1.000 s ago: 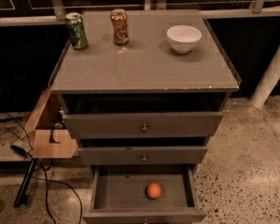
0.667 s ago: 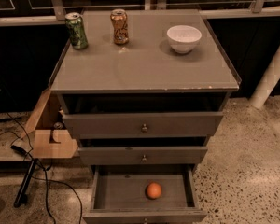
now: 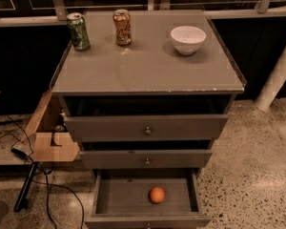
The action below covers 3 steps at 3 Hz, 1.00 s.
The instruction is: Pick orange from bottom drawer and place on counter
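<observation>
The orange (image 3: 157, 194) lies inside the bottom drawer (image 3: 105, 200), which is pulled open at the foot of the grey cabinet. It rests on the drawer floor, a little right of centre. The counter (image 3: 148, 66) is the flat grey top of the cabinet, with a chipped pale front edge. The two drawers above are slightly open. The gripper and arm are out of view.
On the counter stand a green can (image 3: 78, 31) at the back left, a copper-orange can (image 3: 122, 27) beside it, and a white bowl (image 3: 188, 39) at the back right. A cardboard box (image 3: 50, 135) and cables lie on the floor to the left. A white post (image 3: 276, 75) stands at the right.
</observation>
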Tool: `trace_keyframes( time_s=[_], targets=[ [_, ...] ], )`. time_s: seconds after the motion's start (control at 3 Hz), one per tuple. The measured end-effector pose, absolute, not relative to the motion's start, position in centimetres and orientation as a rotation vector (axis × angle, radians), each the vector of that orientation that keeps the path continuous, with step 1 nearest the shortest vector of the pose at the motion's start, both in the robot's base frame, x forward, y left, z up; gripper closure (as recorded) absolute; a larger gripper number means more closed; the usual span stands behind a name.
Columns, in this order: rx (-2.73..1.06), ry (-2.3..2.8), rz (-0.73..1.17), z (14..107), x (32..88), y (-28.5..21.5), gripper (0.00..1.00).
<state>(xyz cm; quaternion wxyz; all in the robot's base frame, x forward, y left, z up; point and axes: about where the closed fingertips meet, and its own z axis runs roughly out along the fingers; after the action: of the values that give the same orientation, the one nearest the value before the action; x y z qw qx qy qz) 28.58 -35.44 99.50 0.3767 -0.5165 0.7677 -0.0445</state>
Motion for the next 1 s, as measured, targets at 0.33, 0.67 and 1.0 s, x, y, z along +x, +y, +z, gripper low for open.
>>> trace_keyframes(
  time_s=[0.33, 0.67, 1.0],
  targets=[
    [-1.396, 2.012, 0.011, 90.9, 28.4, -33.8, 1.00],
    [-1.409, 2.029, 0.041, 89.1, 27.9, -33.2, 0.80],
    [-1.433, 2.032, 0.029, 88.1, 27.9, -33.2, 0.94]
  ],
)
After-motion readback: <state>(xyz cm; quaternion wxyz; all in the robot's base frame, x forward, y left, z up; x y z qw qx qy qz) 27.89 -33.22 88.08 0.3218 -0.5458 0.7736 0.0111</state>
